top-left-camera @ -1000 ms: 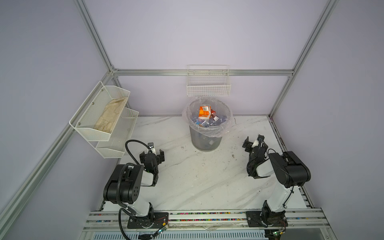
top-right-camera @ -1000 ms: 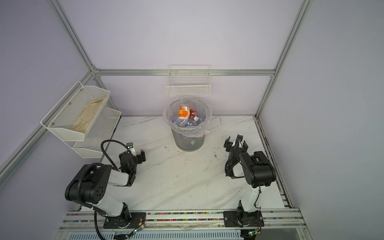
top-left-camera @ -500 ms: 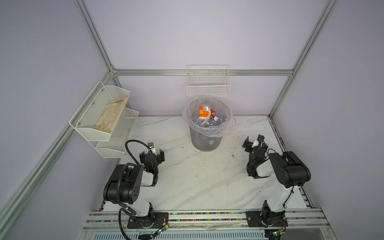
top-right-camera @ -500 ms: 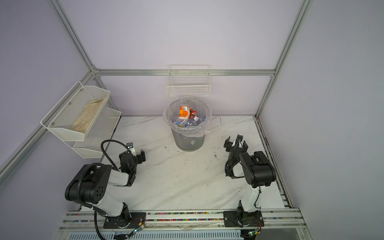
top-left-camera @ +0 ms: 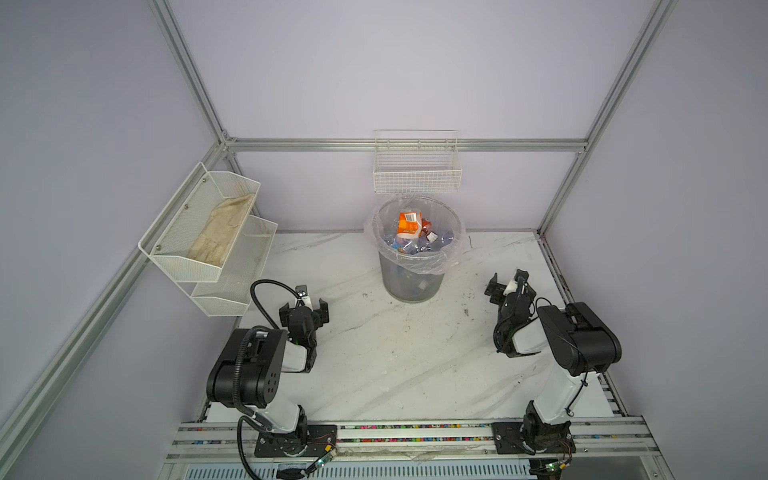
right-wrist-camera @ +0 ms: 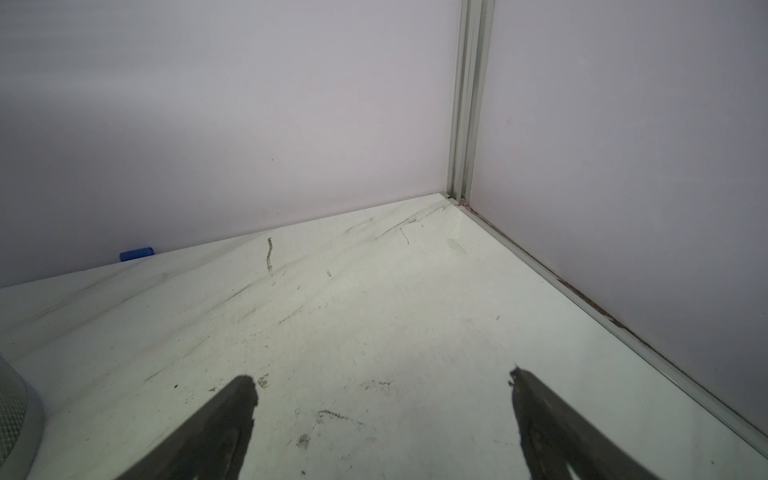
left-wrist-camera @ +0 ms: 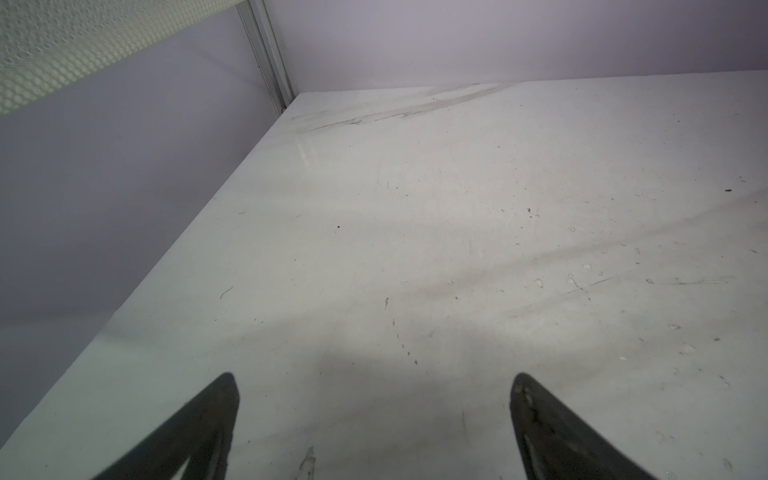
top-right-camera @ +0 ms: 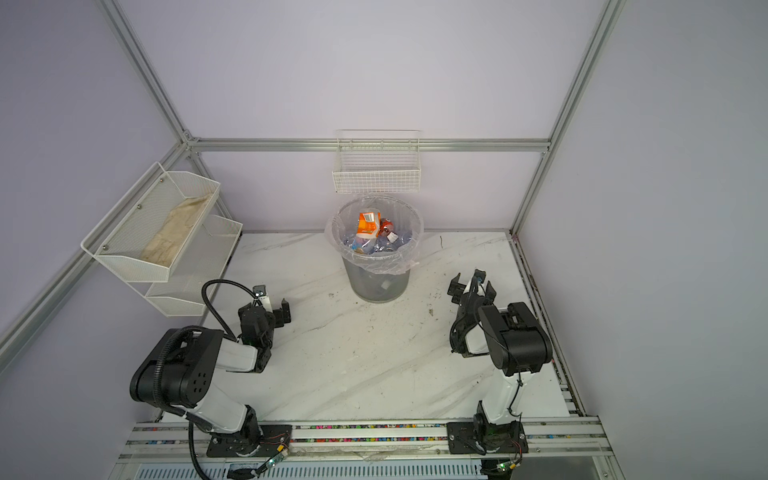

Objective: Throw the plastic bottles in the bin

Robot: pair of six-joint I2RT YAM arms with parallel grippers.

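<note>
The plastic bottles [top-left-camera: 409, 226] lie heaped in the bin [top-left-camera: 409, 286], table [top-left-camera: 395, 353] bare: seemingly done. Left gripper [top-left-camera: 304, 306] and right gripper [top-left-camera: 507, 282] hang spread, empty.

No word, brand or number can be read anywhere. In both top views an orange-labelled plastic bottle [top-left-camera: 407, 227] lies atop the pile in the tall round grey bin [top-left-camera: 409, 286] at the far middle of the tabletop [top-left-camera: 395, 353]. It carries a white barcode patch [top-left-camera: 410, 216] (bars too small to make out).
</note>
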